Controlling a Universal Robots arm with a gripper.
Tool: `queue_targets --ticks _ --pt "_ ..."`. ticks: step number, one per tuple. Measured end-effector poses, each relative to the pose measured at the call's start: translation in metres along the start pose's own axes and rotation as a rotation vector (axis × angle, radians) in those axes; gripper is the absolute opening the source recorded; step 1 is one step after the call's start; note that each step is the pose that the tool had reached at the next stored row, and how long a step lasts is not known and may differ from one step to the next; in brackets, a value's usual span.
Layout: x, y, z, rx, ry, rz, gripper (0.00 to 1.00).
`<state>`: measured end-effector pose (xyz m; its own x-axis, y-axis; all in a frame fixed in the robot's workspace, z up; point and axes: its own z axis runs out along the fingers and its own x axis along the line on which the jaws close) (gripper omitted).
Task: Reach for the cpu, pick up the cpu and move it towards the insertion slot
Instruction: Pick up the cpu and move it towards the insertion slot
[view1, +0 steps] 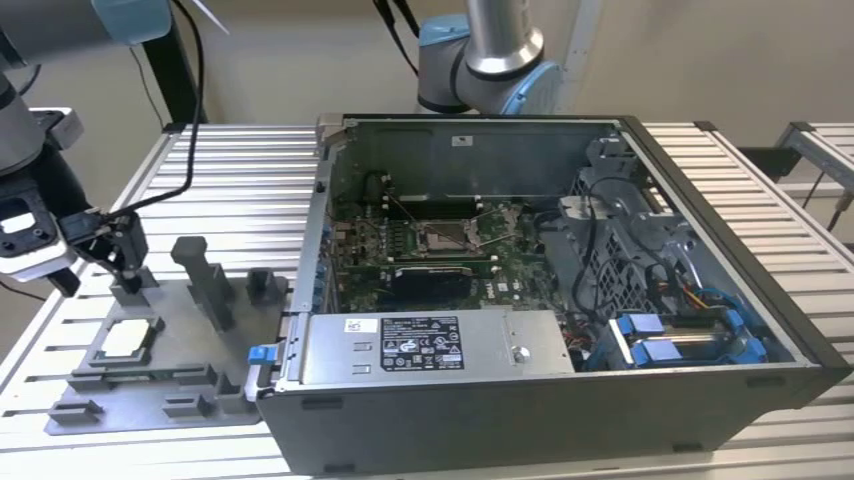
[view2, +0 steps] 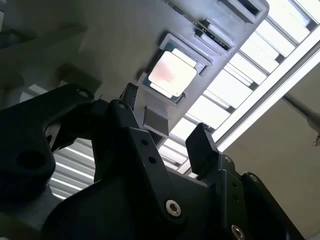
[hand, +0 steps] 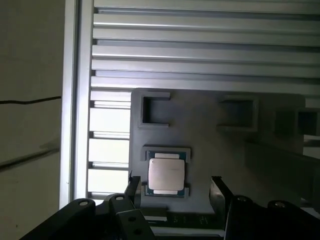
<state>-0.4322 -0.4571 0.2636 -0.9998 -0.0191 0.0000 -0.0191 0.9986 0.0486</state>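
The cpu (view1: 123, 340) is a small pale silver square lying flat in a recess of the grey fixture tray (view1: 160, 405) at the exterior view's left. My gripper (view1: 94, 278) hangs above the tray, a little behind the cpu, open with nothing between its black fingers. In both wrist views the cpu (hand: 166, 175) (view2: 172, 74) lies beyond the fingertips, and the gripper (hand: 175, 189) (view2: 167, 117) stands apart from it. The insertion slot (view1: 445, 238) is a square metal-framed socket on the green board inside the open computer case (view1: 561, 400).
Grey posts (view1: 200, 275) rise from the fixture tray close to the gripper. The case wall (view1: 310, 250) stands between tray and socket. A silver power supply (view1: 427, 345) and blue plastic parts (view1: 667, 335) fill the case's front. A second arm (view1: 487, 60) stands behind it.
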Motion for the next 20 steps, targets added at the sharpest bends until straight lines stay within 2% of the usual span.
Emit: queue_targets --ticks 7,20 --pt "0.0009 -0.0015 0.0070 0.0000 0.0000 0.000 1.00" --pt "0.0010 -0.0031 0.0154 0.0001 0.0001 0.000 1.00"
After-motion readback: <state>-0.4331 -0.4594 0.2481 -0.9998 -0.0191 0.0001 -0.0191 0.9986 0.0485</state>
